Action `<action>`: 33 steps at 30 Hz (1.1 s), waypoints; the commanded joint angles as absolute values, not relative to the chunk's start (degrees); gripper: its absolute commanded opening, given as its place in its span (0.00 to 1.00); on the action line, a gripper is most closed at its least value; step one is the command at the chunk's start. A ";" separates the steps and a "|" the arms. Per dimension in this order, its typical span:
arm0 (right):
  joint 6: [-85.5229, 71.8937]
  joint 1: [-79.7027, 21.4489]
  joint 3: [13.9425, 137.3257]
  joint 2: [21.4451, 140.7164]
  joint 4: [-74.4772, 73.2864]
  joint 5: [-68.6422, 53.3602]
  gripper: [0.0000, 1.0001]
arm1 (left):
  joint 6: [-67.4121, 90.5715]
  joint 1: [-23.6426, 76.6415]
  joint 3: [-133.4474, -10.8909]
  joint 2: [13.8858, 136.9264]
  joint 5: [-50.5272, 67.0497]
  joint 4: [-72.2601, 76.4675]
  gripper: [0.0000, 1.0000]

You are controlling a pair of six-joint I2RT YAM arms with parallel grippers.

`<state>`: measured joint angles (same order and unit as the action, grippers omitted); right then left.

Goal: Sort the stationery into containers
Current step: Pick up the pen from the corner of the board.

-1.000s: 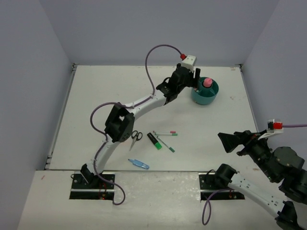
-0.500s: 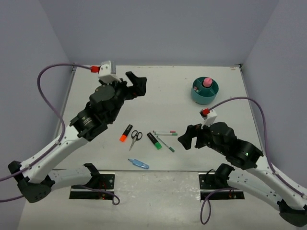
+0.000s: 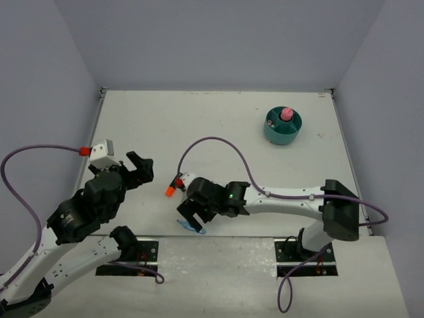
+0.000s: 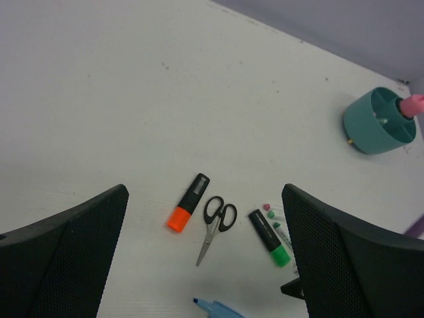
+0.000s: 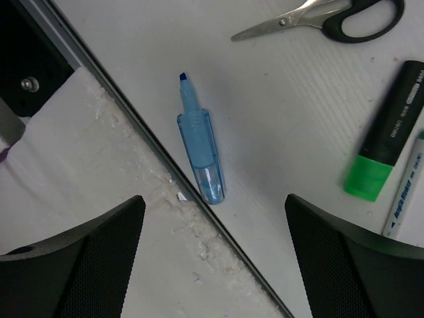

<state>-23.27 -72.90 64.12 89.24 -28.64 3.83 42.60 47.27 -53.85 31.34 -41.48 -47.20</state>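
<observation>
Holding pink glue stick (image 3: 286, 114) — teal organizer (image 3: 281, 137), left gripper (image 3: 137, 169), right gripper (image 3: 190, 219) both spread, empty

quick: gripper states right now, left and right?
Left gripper: open, holding nothing.
Right gripper: open, holding nothing, jaws on either side above the blue marker.

The counter (image 5: 278, 93) is looking matt white with a fine ribbed grain, crumbling rough and chipped along its edge at lower left. The blue marker (image 5: 201, 149) is showing glossy, translucent plastic. The scissors (image 5: 324, 18) are gleaming with bare metal blades and smooth black plastic handles. The green highlighter (image 5: 387, 132) is wearing matt black plastic. The pads (image 5: 93, 252) of the right hand (image 5: 215, 202) are showing a black dimpled texture, and the teal organizer (image 4: 379, 122) is looking like smooth plastic.
</observation>
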 commanded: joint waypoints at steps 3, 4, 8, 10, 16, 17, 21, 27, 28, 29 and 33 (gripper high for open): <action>-20.76 -76.56 72.51 101.04 -29.66 6.46 0.81 | 39.73 47.02 -49.89 21.60 -43.23 -45.30 1.00; -20.82 -76.65 73.13 102.04 -29.89 6.73 0.78 | 39.72 47.02 -49.64 20.87 -43.14 -44.99 1.00; -21.01 -76.82 74.89 106.19 -31.21 9.48 0.72 | 39.55 47.03 -49.22 19.15 -42.10 -44.82 1.00; -21.09 -76.82 75.23 107.39 -31.64 8.88 0.67 | 39.55 47.02 -49.22 18.98 -41.92 -44.74 1.00; -21.99 -77.61 74.77 111.02 -32.37 10.29 0.52 | 39.06 47.02 -48.90 20.70 -40.87 -44.01 1.00; -22.20 -77.61 74.72 111.52 -32.57 10.80 0.50 | 38.96 47.02 -48.95 21.10 -40.72 -43.96 1.00; -22.86 -77.87 73.87 112.29 -32.59 11.78 0.41 | 38.84 47.10 -48.87 22.43 -40.51 -43.94 1.00; -24.78 -77.87 69.59 108.73 -31.47 13.77 0.23 | 38.76 47.08 -48.96 23.06 -40.14 -43.59 1.00; -25.30 -77.87 68.91 107.19 -31.50 14.44 0.21 | 38.73 47.08 -48.92 23.15 -39.89 -43.37 1.00; -25.86 -77.87 68.04 104.80 -31.58 15.46 0.18 | 38.70 47.02 -48.82 23.32 -39.32 -43.06 1.00; -28.31 -77.87 63.04 96.32 -31.66 20.32 0.10 | 39.67 47.02 -47.32 24.47 -33.97 -40.63 1.00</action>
<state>-24.92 -77.62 67.01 105.71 -30.74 13.40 40.32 47.27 -48.86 22.74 -39.03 -45.04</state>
